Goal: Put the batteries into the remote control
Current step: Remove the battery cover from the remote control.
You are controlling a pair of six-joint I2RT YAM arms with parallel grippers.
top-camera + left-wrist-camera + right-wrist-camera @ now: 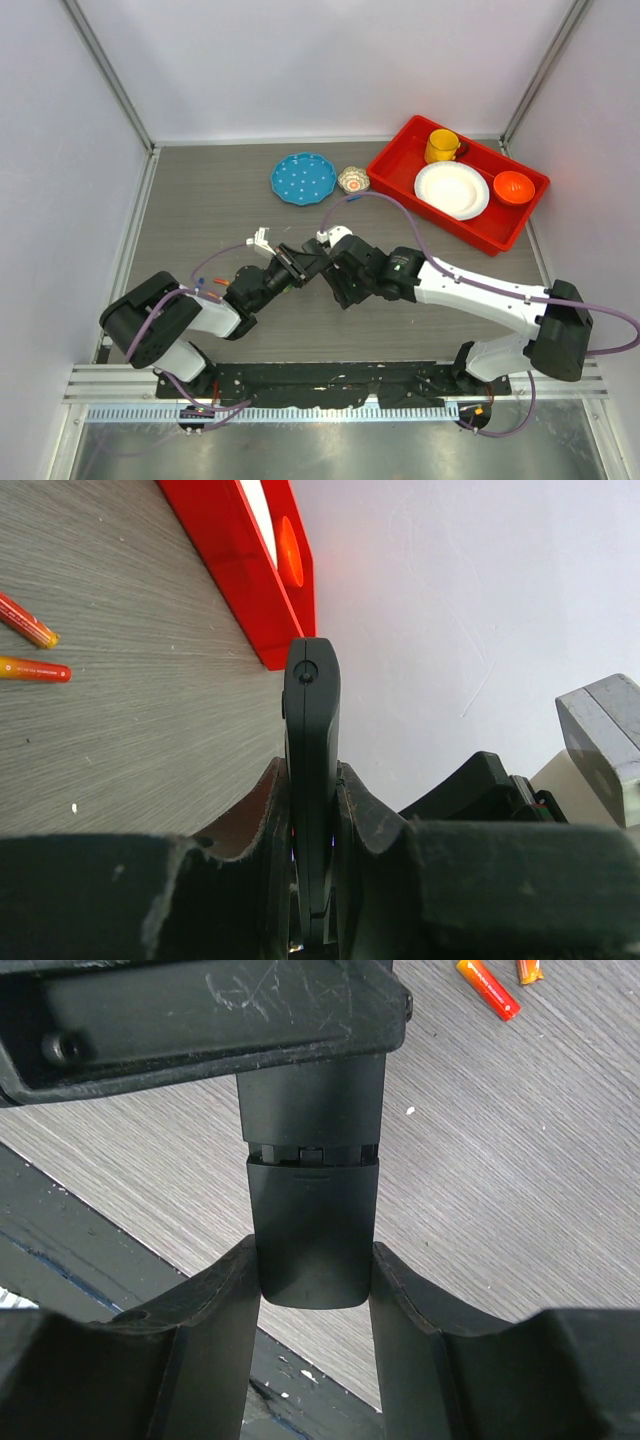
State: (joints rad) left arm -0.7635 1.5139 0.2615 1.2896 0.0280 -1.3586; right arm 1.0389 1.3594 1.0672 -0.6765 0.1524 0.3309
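Observation:
The remote control (312,730) is a slim black bar held on edge above the table between both grippers. My left gripper (311,772) is shut on its flat faces. My right gripper (313,1252) is shut on the sides of its rounded end section (313,1230), which meets the rest of the body at a seam. From above, the two grippers meet tip to tip at mid-table, left gripper (292,262) and right gripper (334,262). No dark grey-black and green batteries show in any view.
Two small orange sticks (35,668) lie on the table by the left arm and also show in the right wrist view (488,988). A red tray (520,222) at back right holds a yellow cup, white plate and orange bowl. A blue plate (303,178) and a small bowl (353,179) sit beside it.

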